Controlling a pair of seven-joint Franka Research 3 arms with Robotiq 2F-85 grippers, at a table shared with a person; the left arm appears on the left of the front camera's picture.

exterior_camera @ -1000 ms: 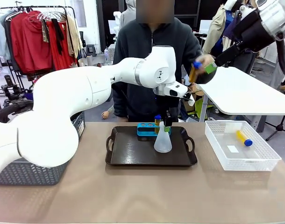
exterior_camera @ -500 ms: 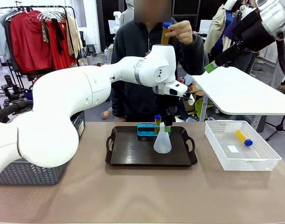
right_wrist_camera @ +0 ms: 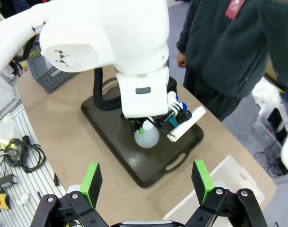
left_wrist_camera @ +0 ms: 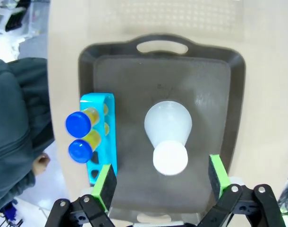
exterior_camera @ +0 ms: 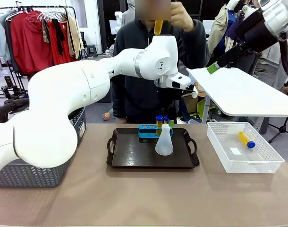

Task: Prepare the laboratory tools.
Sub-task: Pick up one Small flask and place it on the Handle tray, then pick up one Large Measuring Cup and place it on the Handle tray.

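Conical flask (exterior_camera: 164, 142): translucent white, upright near the middle of the dark tray (exterior_camera: 134, 153), just in front of the rack.
Rack (exterior_camera: 146, 129): bright blue, at the tray's far edge, on the person's side.
Racked tubes (exterior_camera: 159, 119): two, yellow-amber with blue caps, upright side by side toward the rack's right end as the front view shows it.
Loose tube (exterior_camera: 246, 140): one of the same kind, lying flat in the white mesh bin (exterior_camera: 257, 166), which sits on the table to the right of the tray.
Held tube (exterior_camera: 158, 26): one, amber, raised high in the person's hand (exterior_camera: 182, 18); its cap cannot be made out.
Left gripper (left_wrist_camera: 161, 178): hangs above the tray, pointing down over the flask. Jaws are spread wide, with a green pad on either side of the flask's top and clear of it. Nothing is grasped.
Right gripper (right_wrist_camera: 146, 178): high up on the robot's right, well apart from the tray. Fingers are released and wide apart, with nothing between them.
Left arm (right_wrist_camera: 111, 38): white, reaching in from the left over the tray.
Person (exterior_camera: 148, 56): dark top, standing at the far side of the table, directly behind the tray.
Grey woven basket (exterior_camera: 30, 176): at the table's left, partly behind the left arm.
Table (exterior_camera: 134, 203): tan top, carrying the tray, bin and basket.
Background: a rail of red garments (exterior_camera: 35, 38) at the back left and a white side table (exterior_camera: 243, 94) at the right.
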